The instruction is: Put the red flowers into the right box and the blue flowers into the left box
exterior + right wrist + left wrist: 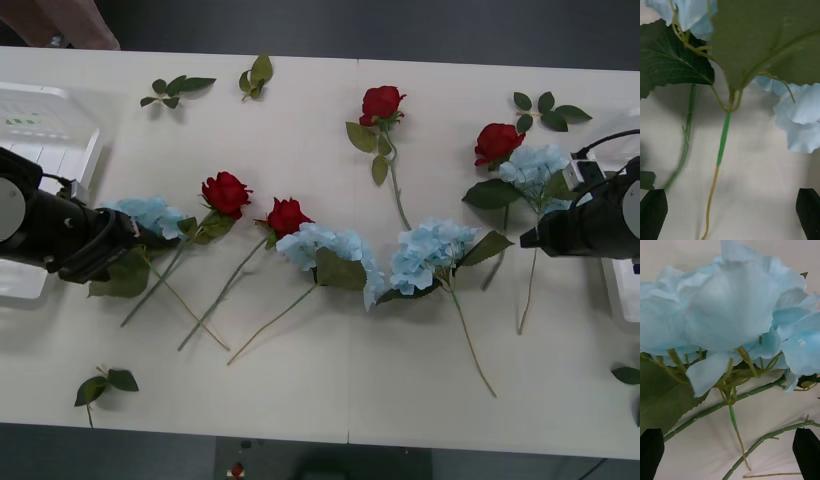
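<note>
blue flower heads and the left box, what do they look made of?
Blue flowers: likely thin matte fabric, petals soft-edged and faintly see-through; stems look like moulded plastic with a painted green-to-yellow fade. Left box: apparently translucent white plastic, smooth and slightly glossy, with a moulded raised rim.

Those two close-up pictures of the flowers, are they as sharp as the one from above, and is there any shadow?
Front view: evenly lit, everything crisp, faint shadows under stems. Left wrist view: the blue hydrangea looms soft and blurred, stems below sharper. Right wrist view: leaf veins sharp, a soft shadow on the table.
</note>
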Robot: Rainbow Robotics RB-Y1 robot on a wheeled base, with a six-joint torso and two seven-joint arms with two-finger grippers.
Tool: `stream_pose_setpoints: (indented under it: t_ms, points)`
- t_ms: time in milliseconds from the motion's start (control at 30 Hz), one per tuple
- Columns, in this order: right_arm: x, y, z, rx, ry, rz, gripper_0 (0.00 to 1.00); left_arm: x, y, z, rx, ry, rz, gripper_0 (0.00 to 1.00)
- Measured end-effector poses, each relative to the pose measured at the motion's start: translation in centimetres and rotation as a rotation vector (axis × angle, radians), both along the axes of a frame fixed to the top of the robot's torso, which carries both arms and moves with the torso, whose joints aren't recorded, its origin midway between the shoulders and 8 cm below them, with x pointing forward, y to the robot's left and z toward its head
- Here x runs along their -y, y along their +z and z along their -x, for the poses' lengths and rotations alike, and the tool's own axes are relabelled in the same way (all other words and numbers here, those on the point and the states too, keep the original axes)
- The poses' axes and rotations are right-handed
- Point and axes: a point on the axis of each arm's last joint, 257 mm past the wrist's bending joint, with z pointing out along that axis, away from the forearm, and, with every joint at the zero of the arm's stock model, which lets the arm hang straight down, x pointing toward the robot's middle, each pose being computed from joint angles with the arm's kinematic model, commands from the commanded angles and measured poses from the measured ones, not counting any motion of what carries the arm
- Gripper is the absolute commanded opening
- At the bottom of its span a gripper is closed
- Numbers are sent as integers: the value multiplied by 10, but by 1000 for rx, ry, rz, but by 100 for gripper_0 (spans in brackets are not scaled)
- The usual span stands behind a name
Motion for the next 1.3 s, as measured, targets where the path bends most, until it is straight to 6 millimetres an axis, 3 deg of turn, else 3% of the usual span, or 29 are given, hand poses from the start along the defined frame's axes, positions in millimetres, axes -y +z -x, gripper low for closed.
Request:
stream_pose_setpoints:
  t_ms: [233,433,533,567,667,833,867,900,967,1033,1067,1300]
  points:
    - [-11,-26,-11,10,-3,-9,100,13,-14,-17,-3,-10,-21,100]
    - [-12,-39,-16,3,-19,9,100,16,-30,-18,-20,-24,-56,100]
    - [-15,-40,-18,13,-19,10,26,16,-40,-12,-36,-40,-80,100]
    - [-15,-40,-18,13,-19,10,14,15,-43,-10,-41,-47,-91,100]
    - [-15,-40,-18,13,-20,10,1,15,-52,-4,-57,-69,-121,100]
    - [-15,-40,-18,13,-24,7,0,16,-55,-2,-63,-82,-135,98]
    - [-15,-40,-18,13,-24,7,0,15,-55,-2,-62,-82,-139,92]
    - [-15,-40,-18,13,-24,7,0,14,-55,-3,-59,-83,-146,71]
    - [-15,-40,-18,13,-24,7,0,11,-55,-4,-55,-84,-156,41]
    - [-15,-40,-18,13,-24,7,0,11,-56,-4,-54,-84,-157,5]
    - [-15,-40,-18,13,-25,6,0,11,-56,-4,-54,-84,-157,0]
    - [-14,-39,-19,14,-28,5,0,8,-56,-5,-48,-86,-171,0]
